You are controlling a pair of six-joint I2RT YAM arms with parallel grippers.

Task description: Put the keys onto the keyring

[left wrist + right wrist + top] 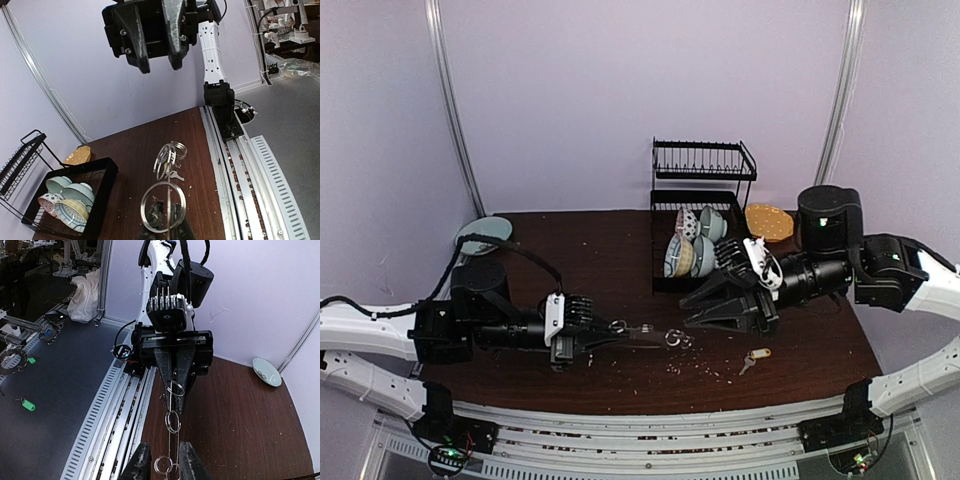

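Note:
The keys, a small silver key on a yellow oblong tag (pixel 756 357), lie flat on the brown table right of centre, in front of my right arm and apart from both grippers. My left gripper (pixel 618 335) is shut on the keyring (pixel 650 331), a thin grey hoop held nearly level above the table, pointing right, with small rings dangling from it. In the left wrist view the keyring (pixel 169 187) shows edge-on. My right gripper (pixel 687 312) is open and empty, its fingers (pixel 141 463) above the keyring's far end (pixel 170 440).
A black dish rack (pixel 665 235) with several bowls stands at the back centre, a yellow round pad (pixel 769 222) to its right. A pale plate (pixel 485 235) lies at the back left. Crumbs dot the table near the front edge.

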